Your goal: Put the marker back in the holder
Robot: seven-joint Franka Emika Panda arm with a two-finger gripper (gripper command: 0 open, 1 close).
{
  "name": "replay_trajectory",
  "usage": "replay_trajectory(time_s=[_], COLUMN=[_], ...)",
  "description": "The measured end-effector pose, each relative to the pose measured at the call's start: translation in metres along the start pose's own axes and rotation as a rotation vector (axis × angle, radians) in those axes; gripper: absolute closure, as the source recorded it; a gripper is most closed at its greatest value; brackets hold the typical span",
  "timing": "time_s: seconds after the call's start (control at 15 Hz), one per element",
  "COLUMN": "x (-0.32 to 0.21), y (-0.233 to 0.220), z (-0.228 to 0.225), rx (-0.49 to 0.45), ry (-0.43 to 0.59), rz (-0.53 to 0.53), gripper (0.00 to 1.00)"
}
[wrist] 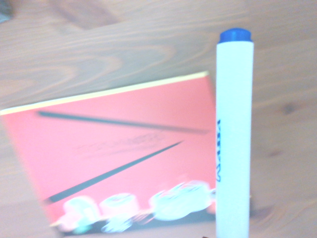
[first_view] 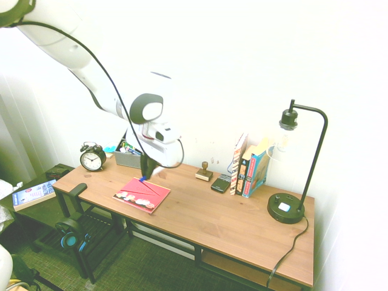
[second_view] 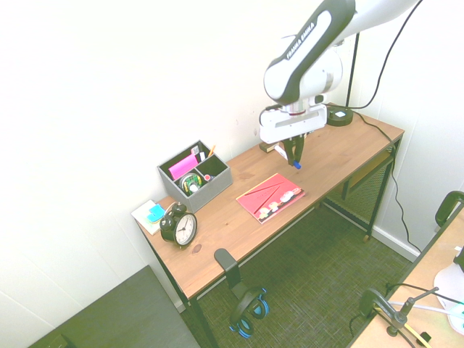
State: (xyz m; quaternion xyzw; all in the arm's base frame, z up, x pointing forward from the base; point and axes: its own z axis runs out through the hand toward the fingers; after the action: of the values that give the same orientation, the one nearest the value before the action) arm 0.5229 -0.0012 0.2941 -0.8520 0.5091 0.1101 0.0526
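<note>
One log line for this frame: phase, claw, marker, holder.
phase: carrying | claw: shut on marker, raised above red book | holder: at wall beside alarm clock, marker not in

Both exterior views are overexposed, the white wall (first_view: 242, 73) washed out toward twelve o'clock. The wrist view is softly blurred, the red printed booklet (wrist: 124, 158) smeared, only faint shadows cast.

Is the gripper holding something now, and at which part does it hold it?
Yes. The gripper holds the marker by its upper white barrel. The blue end hangs down below the fingers, above the desk.
</note>
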Motion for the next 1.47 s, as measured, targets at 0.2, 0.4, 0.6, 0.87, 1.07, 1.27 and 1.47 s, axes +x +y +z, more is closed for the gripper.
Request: replay_trajectory(time_s=[0.2, 0.4, 0.6, 0.87, 1.07, 1.27, 1.47], x=[-0.046, -0.043, -0.033, 0.000, 0.023, 0.039, 0.049], y=[-0.048, -0.081, -0.115, -0.136, -0.139, -0.150, -0.154], z=[-0.040, -0.024, 0.006, 0.032, 0.051, 0.056, 0.064], rx=[0.066, 0.089, 0.082, 0.073, 0.059, 0.078, 0.076], ry=[-0.207, -0.394, -0.559, -0.647, -0.668, -0.698, -0.708], rz=[0.024, 0.093, 0.197, 0.345, 0.358, 0.324, 0.326], gripper=[1.00, 1.00, 1.00, 1.00, 0.00, 0.00, 0.00])
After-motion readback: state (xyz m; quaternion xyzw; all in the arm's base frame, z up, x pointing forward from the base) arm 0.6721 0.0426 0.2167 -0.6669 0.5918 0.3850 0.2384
